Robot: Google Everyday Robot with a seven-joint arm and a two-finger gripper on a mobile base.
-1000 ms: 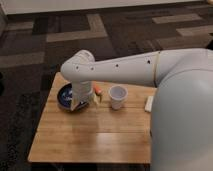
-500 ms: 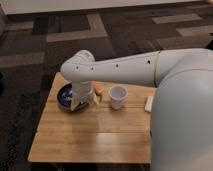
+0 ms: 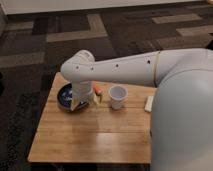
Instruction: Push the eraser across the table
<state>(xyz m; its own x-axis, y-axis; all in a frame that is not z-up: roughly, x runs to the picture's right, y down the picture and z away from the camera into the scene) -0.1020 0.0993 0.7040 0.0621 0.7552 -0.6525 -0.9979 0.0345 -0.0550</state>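
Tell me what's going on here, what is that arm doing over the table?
The robot's arm reaches in from the right over the wooden table. Its pincer is well above the far left part of the table, between a dark bowl and a white cup, largely hidden by the wrist. A small orange item sits close by. The eraser it should push cannot be made out. A flat white block lies further right.

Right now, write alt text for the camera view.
A white robot arm reaches over a light wooden plank table, its pincer held well above the table, by a dark round dish. A white cup and flat white block sit to the picture's right.
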